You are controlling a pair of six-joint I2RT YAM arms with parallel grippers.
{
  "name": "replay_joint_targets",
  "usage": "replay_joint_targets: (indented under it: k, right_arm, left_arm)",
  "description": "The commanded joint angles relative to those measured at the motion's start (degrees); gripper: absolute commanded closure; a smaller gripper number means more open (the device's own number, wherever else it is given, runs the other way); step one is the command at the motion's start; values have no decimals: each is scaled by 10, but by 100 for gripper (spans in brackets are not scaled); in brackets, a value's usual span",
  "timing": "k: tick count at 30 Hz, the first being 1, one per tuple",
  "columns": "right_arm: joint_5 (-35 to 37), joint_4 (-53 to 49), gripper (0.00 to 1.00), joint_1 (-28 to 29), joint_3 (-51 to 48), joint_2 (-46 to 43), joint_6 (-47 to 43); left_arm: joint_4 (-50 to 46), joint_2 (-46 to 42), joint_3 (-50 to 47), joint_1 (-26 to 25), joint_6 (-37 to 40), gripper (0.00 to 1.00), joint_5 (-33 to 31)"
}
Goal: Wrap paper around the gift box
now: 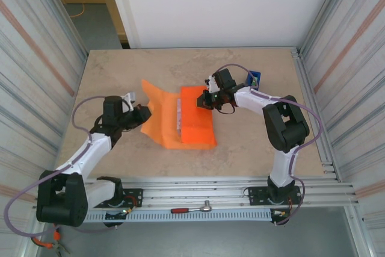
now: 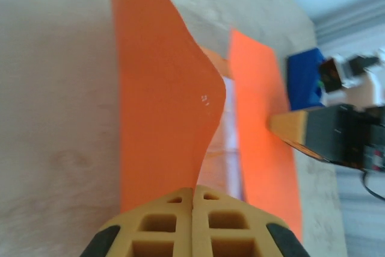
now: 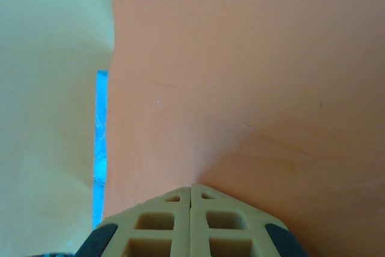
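Note:
The orange paper point(image 1: 195, 126) lies mid-table, its right flap folded flat over the gift box. The box shows as a pale pink strip point(image 1: 178, 112) between the two flaps, and again in the left wrist view point(image 2: 221, 142). My left gripper point(image 1: 144, 114) is shut on the edge of the left flap point(image 2: 162, 100), which stands up off the table in a curve; its tips point(image 2: 194, 189) meet on the paper's edge. My right gripper point(image 1: 203, 99) is shut, its tips point(image 3: 191, 186) resting against the folded flap point(image 3: 252, 76). I cannot tell whether it pinches the sheet.
A blue tape dispenser point(image 1: 255, 78) stands at the back right behind the right arm, also blurred in the left wrist view point(image 2: 304, 79). A ratchet tool point(image 1: 192, 209) lies on the front rail. Corrugated walls close both sides of the table point(image 1: 120, 70).

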Motion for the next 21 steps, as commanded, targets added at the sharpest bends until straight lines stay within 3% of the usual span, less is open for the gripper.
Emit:
replay_joint_targets:
  k: [1,9,21]
  right_arm:
    - [38,-35,100,14,-24,43,4]
    - [36,-34,100,17,-20,48,5]
    - [35,-32,100,18,-20,51,7]
  left_arm:
    - [-1,-1,35,-42,-6,95,10]
    - [28,79,88,-151,-53,96,-4]
    - [89,242,164,-259,-128,96,-30]
